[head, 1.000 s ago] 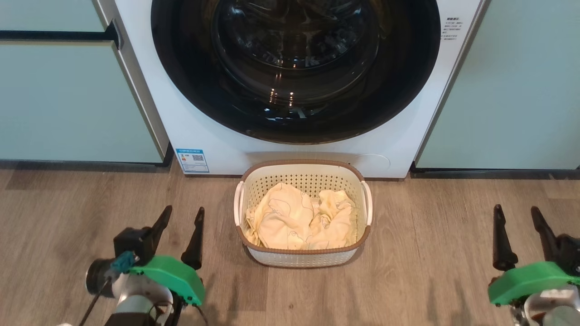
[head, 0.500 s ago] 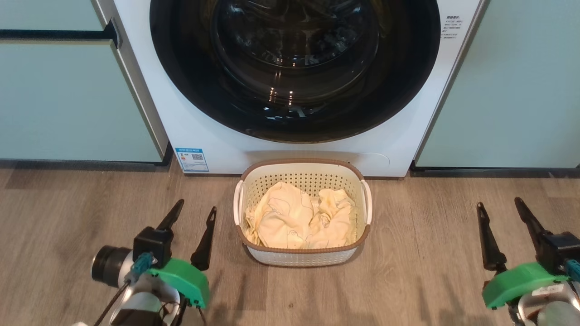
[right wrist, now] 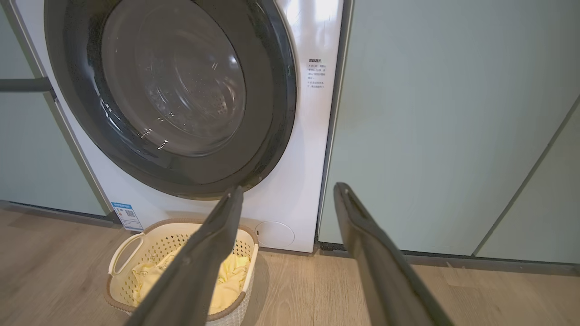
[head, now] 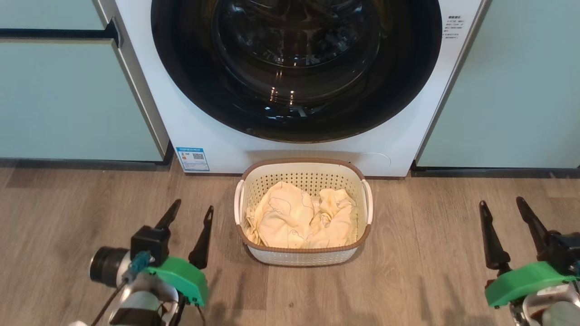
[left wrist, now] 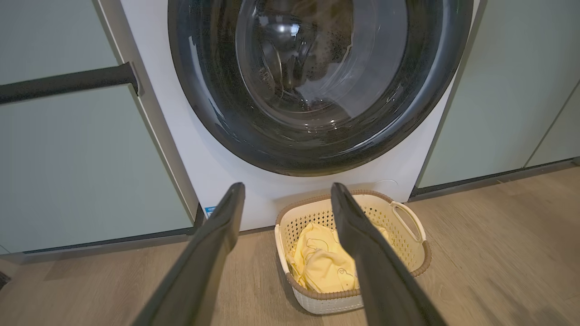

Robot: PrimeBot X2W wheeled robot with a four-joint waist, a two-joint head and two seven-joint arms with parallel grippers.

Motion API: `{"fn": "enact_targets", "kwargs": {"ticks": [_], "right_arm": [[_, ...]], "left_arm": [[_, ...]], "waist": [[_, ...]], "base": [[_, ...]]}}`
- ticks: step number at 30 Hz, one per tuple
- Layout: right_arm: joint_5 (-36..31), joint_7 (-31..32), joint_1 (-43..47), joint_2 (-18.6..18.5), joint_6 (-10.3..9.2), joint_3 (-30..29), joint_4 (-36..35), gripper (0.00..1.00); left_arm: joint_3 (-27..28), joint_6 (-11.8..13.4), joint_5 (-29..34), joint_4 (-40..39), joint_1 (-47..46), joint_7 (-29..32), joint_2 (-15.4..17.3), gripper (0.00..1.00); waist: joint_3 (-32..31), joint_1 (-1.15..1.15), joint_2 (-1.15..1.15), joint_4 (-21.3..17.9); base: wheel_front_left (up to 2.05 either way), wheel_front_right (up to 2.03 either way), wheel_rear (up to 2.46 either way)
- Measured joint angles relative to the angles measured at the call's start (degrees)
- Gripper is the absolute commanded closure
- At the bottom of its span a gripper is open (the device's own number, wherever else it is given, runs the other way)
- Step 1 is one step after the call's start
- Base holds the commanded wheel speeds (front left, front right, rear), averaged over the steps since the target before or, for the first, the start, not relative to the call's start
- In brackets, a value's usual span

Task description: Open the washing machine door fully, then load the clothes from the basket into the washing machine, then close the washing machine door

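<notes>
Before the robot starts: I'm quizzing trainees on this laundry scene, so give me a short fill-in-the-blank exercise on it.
1. The washing machine door is ____.
2. The clothes lie in the basket, whose rim is ____.
3. The left gripper and the right gripper each hold ____.

Missing words: closed; brown; nothing.

The right gripper [right wrist: 289, 188] rises at six o'clock with fingers spread, the washing machine door [right wrist: 172, 90] lies flush on the washing machine [right wrist: 312, 136] at ten, and the basket [right wrist: 158, 242] holding the clothes [right wrist: 233, 278] sits at seven.
</notes>
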Motion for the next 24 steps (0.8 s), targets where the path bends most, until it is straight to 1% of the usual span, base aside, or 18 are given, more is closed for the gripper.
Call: {"fn": "enact_targets", "kwargs": {"ticks": [5, 24], "right_arm": [[1.4, 0.0, 0.0, 0.2, 0.00, -0.5, 0.0, 0.00], [1.8, 0.0, 0.0, 0.4, 0.00, -0.6, 0.0, 0.00]], "left_arm": [[1.4, 0.0, -1.2, 0.0, -0.5, 0.0, -0.3, 0.00], [1.5, 0.0, -1.2, 1.1, -0.5, 0.0, -0.4, 0.00]], "waist": [[0.1, 0.00, 0.00, 0.0], [0.3, 0.00, 0.00, -0.1]], "base": [[0.00, 0.00, 0.00], [0.00, 0.00, -0.01]]}}
